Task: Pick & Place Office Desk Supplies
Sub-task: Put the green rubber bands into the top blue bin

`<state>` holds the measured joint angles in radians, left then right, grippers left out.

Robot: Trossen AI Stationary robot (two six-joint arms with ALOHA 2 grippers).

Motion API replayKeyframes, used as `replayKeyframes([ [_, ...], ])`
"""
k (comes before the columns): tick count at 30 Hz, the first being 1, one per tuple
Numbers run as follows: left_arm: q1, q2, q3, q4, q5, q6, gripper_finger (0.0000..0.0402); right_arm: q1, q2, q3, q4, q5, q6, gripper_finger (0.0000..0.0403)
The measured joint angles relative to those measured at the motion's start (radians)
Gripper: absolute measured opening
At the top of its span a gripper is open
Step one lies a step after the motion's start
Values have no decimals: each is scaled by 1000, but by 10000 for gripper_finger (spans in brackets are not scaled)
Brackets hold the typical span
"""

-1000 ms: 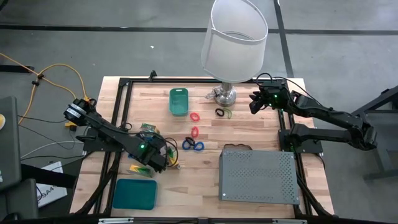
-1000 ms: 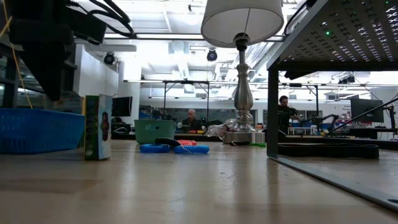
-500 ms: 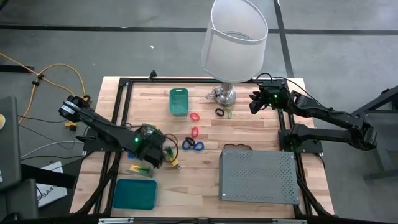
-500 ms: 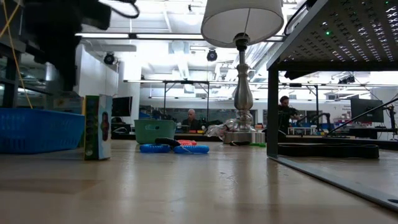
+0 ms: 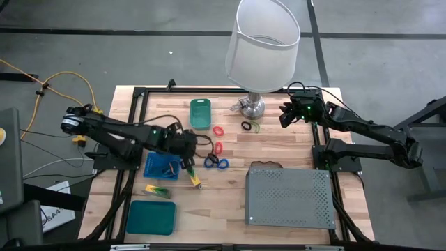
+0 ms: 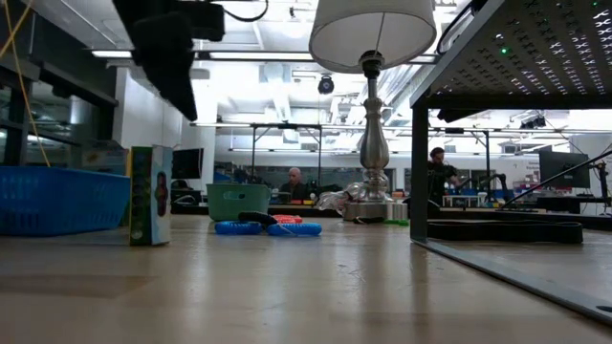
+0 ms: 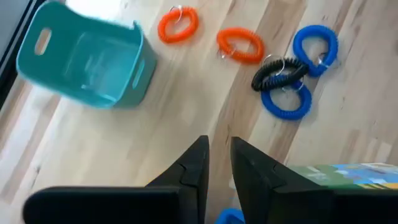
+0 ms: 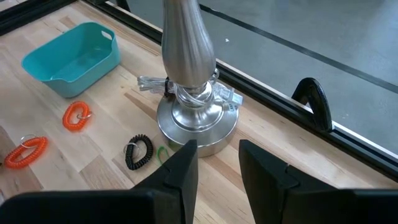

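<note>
1. Here I see three containers on the tabletop (image 5: 230, 209): a small teal bin (image 5: 200, 113) whose inside shows bare, a blue tray (image 5: 162, 166) whose contents I cannot make out, and a flat dark-teal tray (image 5: 150, 217) near the front edge.
2. Loose supplies, counted: two red coils (image 5: 218, 139), two blue coils (image 5: 216, 162) with one black coil (image 7: 278, 73) lying across them, a second black coil (image 8: 138, 151) touching a green loop (image 8: 161, 152) just beside the lamp base (image 8: 196, 121), and three yellow-and-green blocks (image 5: 159, 189).
3. The left end effector (image 7: 217, 142) hovers above the tabletop between the blue tray and the blue coils, its fingers only narrowly parted and gripping nothing.
4. The right end effector (image 8: 217, 146) waits near the lamp base, fingers apart, holding nothing.
</note>
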<state>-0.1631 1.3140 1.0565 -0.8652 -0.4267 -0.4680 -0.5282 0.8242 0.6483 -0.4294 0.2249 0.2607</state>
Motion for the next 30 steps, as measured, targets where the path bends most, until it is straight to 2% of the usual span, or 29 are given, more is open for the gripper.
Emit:
replayKeyframes([
  [7,138,-58,1,98,79,237,61,0,0,0,0,0,0,105],
  [15,334,-61,1,222,403,538,61,0,0,0,0,0,0,105],
  [17,381,-61,1,239,449,579,61,0,0,0,0,0,0,105],
  [22,449,-61,1,241,475,589,61,0,0,0,0,0,0,105],
  [30,451,-61,1,242,477,568,61,0,0,0,0,0,0,105],
])
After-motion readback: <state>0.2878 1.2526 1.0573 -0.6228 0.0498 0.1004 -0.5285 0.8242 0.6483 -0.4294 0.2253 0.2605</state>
